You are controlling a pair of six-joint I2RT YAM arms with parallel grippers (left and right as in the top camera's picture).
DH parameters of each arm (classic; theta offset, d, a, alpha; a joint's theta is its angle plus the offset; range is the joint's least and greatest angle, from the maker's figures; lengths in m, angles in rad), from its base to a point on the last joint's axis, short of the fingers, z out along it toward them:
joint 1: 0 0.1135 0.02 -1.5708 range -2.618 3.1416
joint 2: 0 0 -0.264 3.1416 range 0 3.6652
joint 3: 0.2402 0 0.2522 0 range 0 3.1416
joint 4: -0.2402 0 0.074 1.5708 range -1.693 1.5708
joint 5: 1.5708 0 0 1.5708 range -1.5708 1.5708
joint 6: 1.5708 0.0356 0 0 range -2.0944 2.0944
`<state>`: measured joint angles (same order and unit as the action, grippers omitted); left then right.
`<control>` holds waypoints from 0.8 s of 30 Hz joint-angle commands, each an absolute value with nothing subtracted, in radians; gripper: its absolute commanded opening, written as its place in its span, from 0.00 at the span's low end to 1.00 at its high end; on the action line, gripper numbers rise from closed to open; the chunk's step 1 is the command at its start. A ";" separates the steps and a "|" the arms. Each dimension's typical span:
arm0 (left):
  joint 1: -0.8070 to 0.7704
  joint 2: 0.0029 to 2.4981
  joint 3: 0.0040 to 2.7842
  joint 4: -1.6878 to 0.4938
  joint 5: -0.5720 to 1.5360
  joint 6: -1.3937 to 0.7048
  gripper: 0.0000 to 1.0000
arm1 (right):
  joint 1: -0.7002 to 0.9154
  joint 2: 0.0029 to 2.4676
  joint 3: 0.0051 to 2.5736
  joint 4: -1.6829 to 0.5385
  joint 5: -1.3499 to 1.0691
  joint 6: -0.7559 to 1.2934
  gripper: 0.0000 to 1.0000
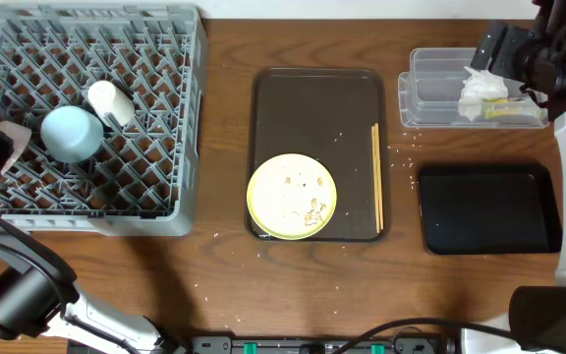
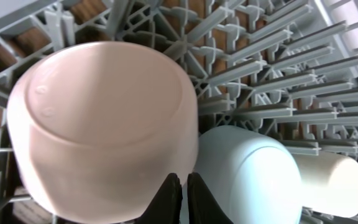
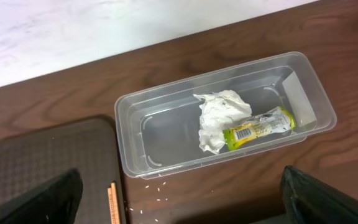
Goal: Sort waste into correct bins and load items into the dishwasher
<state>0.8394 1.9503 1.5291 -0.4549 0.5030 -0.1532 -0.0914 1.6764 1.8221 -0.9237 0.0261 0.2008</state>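
1. While the left end effector sits clenched, its fingers pressed together with nothing between them, the dish rack on the left of the worktop is carrying the crockery.
2. And there is the light blue bowl, bottom up on the pegs, with the small white cup lying on its side just beside it.
3. From the left wrist view, a pale pink bowl fills the frame, also bottom up in the rack. It sits right at the closed fingertips and up against the blue bowl.
4. Over to the middle now: the pale yellow plate rests in the near-left corner of the brown serving tray, with rice-like food scraps on it.
5. The wooden chopsticks lie side by side along that tray's right edge.
6. At the far right, the clear tub holds the crumpled white tissue and the green-and-orange wrapper, the two touching.
7. Above the tub hangs the right end effector, released, jaws spread wide, gripping nothing.
8. The glossy black tray lies on the near side of the tub, close but apart.
9. Loose pale grains speckle the worktop between the serving tray and the tub.
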 commanded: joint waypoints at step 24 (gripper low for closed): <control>0.833 1.960 1.524 -0.283 0.287 -0.101 0.08 | -0.100 1.676 1.825 -0.926 0.029 0.194 0.99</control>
<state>0.8360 1.9423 1.5261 -0.2813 0.2832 -0.1223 -0.0914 1.6764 1.8221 -0.9237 0.0261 0.2008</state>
